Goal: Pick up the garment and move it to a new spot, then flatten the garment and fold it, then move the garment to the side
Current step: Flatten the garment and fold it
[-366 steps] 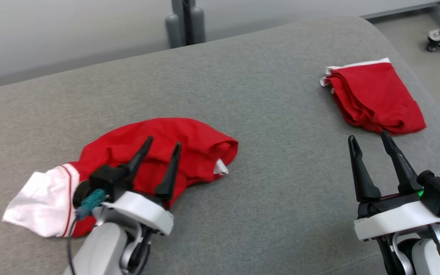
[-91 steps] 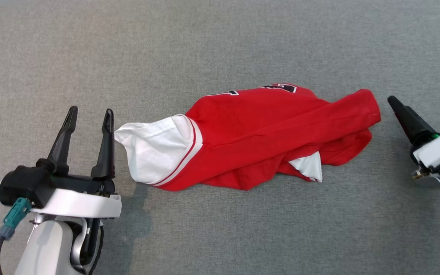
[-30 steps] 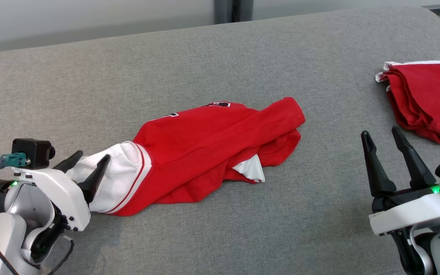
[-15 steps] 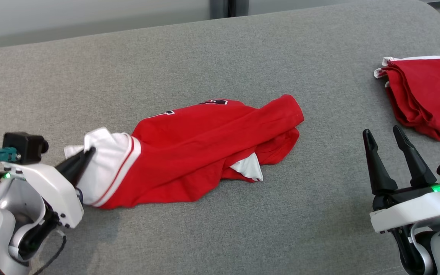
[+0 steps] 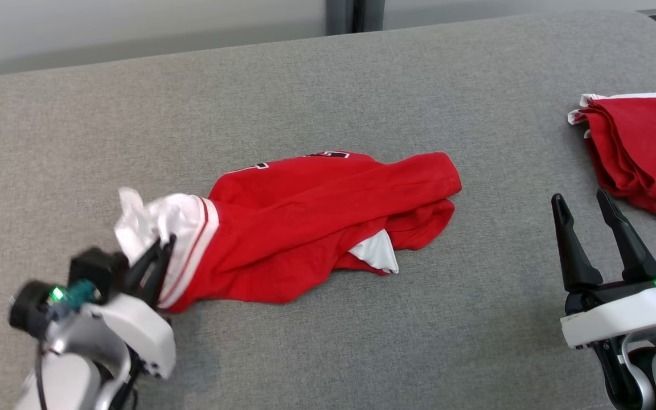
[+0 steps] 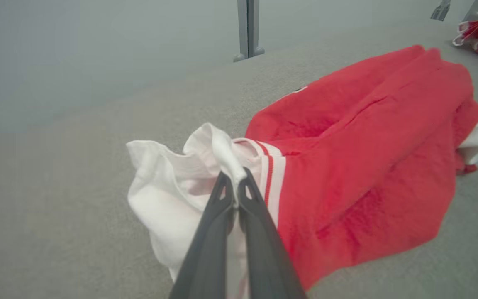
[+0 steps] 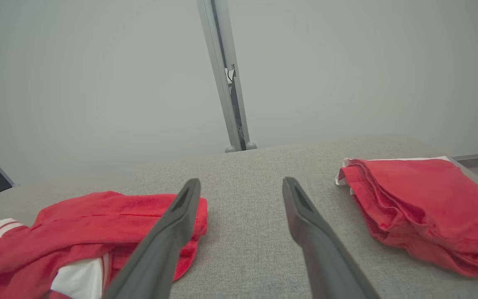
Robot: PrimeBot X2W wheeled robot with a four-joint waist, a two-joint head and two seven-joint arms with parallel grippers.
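Left wrist view shows the left jaws clamped on the white sleeve of the crumpled red cotton jersey lying mid-way across the grey fabric tabletop, probably to pull it flat, while the right jaws stand apart and empty nearby.
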